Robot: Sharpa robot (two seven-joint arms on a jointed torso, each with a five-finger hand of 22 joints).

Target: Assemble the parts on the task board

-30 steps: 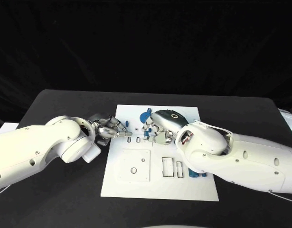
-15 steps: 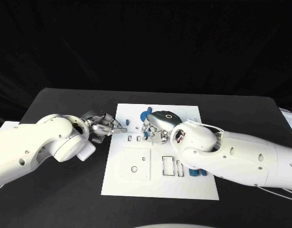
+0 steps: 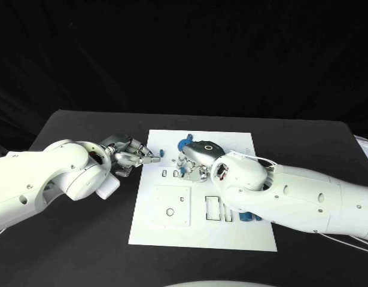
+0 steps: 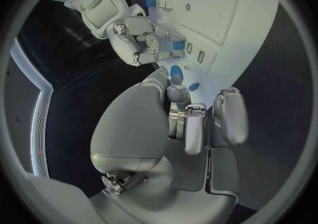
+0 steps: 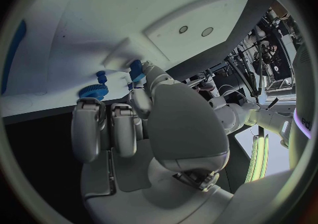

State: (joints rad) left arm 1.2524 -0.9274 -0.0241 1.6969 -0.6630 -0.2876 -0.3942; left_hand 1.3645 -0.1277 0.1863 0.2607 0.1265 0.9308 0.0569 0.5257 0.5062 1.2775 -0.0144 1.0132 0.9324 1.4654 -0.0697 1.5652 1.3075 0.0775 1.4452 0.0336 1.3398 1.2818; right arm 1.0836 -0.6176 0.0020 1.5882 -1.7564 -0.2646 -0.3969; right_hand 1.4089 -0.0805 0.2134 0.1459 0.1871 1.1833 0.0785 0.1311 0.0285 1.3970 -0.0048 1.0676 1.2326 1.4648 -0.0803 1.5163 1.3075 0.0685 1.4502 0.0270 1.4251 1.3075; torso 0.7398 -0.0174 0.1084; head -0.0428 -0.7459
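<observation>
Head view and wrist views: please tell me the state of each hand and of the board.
Left hand: at the board's left edge, fingers curled in; a held part cannot be told.
Right hand: over the board's upper middle, fingertips at a blue part.
Board: flat on the table.

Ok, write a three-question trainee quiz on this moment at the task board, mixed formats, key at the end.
1. True or false: the task board lies on a black table.
2. Multiple choice. In the head view, where is the left hand? A) by the board's left edge B) off the table's far side C) over the board's near right corner.
3. Fill in: the parts, like the gear by the right hand in the right wrist view, are coloured ____.

Key: 1 true; 2 A; 3 blue.
</observation>
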